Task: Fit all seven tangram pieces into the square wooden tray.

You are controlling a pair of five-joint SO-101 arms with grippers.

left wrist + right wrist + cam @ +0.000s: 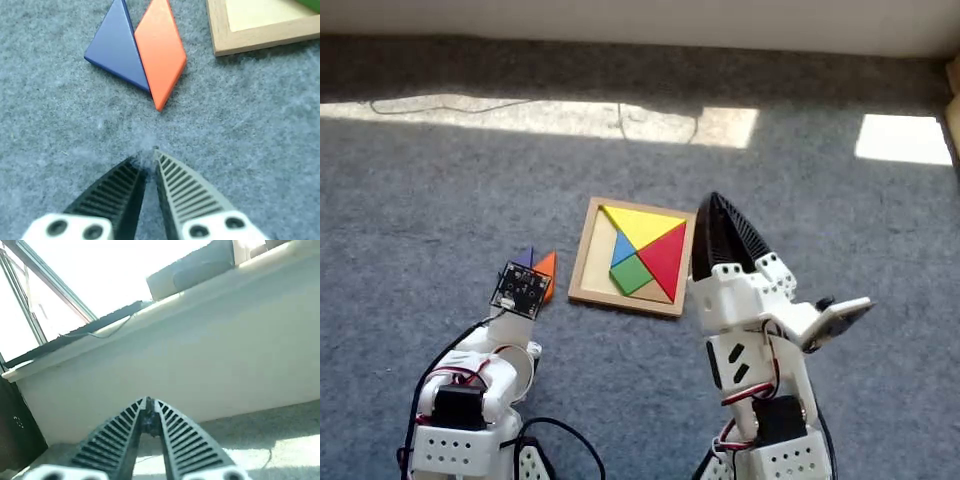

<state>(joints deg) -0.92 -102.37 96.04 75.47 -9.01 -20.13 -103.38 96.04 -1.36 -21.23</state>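
The square wooden tray (584,264) lies mid-floor on grey carpet, holding a yellow triangle (642,224), a red triangle (666,256), a small blue triangle (621,248) and a green square (632,273). Its corner (235,40) also appears in the left wrist view. Left of the tray lie a dark blue triangle (116,47) and an orange parallelogram (161,50), edge to edge. My left gripper (148,159) is shut, empty, just short of these two pieces. My right gripper (149,409) is shut, raised beside the tray's right edge (720,225), pointing at a wall.
Grey carpet (440,200) spreads all around the tray. A cable (500,105) runs along the far sunlit strip. A pale wall (200,360) and window sill stand beyond the right gripper.
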